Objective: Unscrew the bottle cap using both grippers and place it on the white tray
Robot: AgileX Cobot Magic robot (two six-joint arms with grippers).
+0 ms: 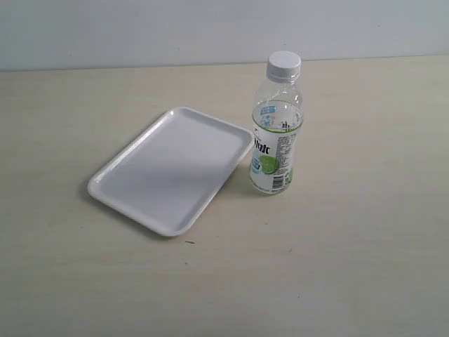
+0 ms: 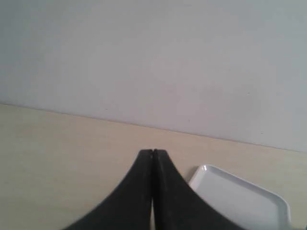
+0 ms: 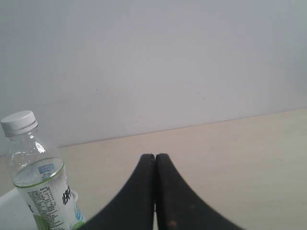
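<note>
Left gripper (image 2: 153, 153): black fingers pressed together tip to tip, no gap, nothing between them. It hangs clear of the pale wooden worktop (image 1: 337, 267), aimed toward the far edge and the grey wall (image 1: 210, 28). One corner of the white tray (image 1: 168, 172) shows just beside it in the left wrist view.

Right gripper (image 3: 154, 157): same state, fingers fully together, holding nothing and touching nothing, also facing the far edge.

Bottle (image 1: 276, 133): upright, long axis vertical, neck up. It stands nearer the far edge than the near edge, somewhat toward the right edge. The label's green lime picture faces the near edge. Bottle cap (image 1: 284, 65): white, ribbed, seated on the neck.

The tray lies flat around the middle of the worktop, on the bottle's left-edge side. Its long axis runs diagonally, from near-left toward far-right, and its plain white floor shows from rim to rim. The bottle base sits just beside the tray's rim; whether they touch, I cannot tell.

Bottle body is clear above the label; contents cannot be made out.
</note>
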